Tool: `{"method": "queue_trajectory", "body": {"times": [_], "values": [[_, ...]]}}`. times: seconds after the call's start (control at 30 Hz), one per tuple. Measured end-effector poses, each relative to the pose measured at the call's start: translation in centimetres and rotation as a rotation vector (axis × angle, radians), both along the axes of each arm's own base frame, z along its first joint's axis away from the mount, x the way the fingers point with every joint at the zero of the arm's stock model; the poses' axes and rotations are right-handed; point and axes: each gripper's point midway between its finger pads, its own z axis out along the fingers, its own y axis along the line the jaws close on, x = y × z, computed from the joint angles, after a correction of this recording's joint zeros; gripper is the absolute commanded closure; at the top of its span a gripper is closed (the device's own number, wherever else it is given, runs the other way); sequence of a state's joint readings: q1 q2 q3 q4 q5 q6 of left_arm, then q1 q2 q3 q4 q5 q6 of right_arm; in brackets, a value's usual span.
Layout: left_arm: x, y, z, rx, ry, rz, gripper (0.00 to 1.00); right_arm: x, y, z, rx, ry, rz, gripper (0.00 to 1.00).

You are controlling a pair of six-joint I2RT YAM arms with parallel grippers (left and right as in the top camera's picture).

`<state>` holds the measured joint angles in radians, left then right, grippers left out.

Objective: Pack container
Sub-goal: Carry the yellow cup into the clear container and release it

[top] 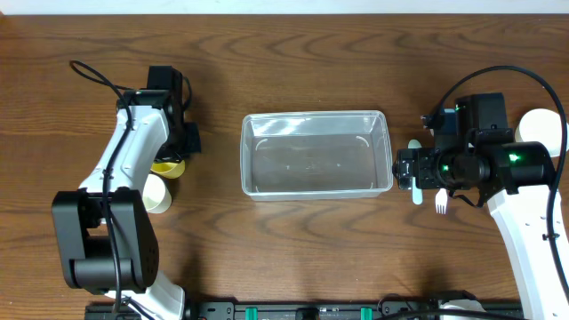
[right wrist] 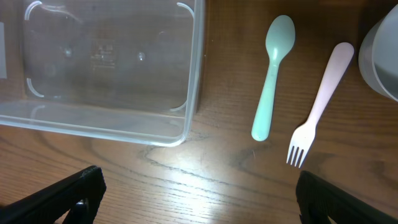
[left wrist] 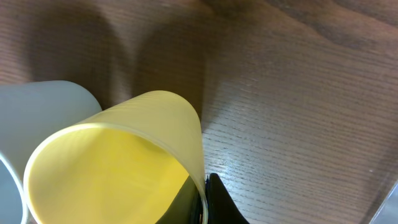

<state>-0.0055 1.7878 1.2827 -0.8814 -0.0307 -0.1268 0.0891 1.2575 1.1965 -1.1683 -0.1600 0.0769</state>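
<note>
Left gripper [top: 178, 153] sat at yellow cup [left wrist: 118, 168], clamp unclear; right gripper [right wrist: 199, 196] hung wide apart, empty; cup needed firm rim pinch, lift clear over container's [top: 313, 115] left wall.

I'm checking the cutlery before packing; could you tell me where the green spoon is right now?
In the right wrist view, the spoon lies on the table between the container and the pink fork.

A clear container [top: 316, 114] sits mid-way on the brown wooden table [top: 293, 53]. Right of it lie a green spoon [right wrist: 272, 78] and a pink fork [right wrist: 317, 106], with a white bowl [top: 544, 124] farther right. At the left is a white cup [top: 157, 194], with a tilted yellow cup [left wrist: 124, 162] beside it.
</note>
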Motion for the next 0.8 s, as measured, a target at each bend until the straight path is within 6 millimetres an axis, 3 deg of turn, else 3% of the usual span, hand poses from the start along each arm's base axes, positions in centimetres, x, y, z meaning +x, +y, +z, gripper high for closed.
{"method": "queue_trajectory", "body": {"times": [0.1, 0.2, 0.3, 0.47, 0.57, 0.67, 0.8], "values": [[0.1, -1.1, 0.3, -0.012, -0.002, -0.040, 0.94, 0.0, -0.1, 0.0, -0.006, 0.000, -0.002, 0.01], [0.3, -3.1, 1.8, -0.026, -0.006, -0.101, 0.94, 0.0, -0.3, -0.1, -0.018, 0.000, -0.006, 0.01], [0.8, -5.9, 5.7, -0.035, -0.060, -0.182, 0.94, 0.0, -0.5, -0.1, -0.027, -0.001, -0.009, 0.01], [0.5, -12.2, 14.3, -0.074, -0.229, -0.353, 0.94, 0.1, -0.8, -0.1, -0.043, -0.003, -0.015, 0.01], [-0.6, -15.8, 16.9, -0.106, -0.288, -0.450, 0.94, 0.1, -0.8, -0.1, -0.047, -0.003, -0.017, 0.01], [-1.8, -18.4, 17.0, -0.122, -0.283, -0.522, 0.94, 0.1, -0.9, -0.1, -0.049, -0.004, -0.018, 0.01], [-2.1, -20.4, 15.0, -0.116, -0.227, -0.571, 0.94, 0.1, -0.9, -0.1, -0.050, -0.003, -0.018, 0.01]]}}
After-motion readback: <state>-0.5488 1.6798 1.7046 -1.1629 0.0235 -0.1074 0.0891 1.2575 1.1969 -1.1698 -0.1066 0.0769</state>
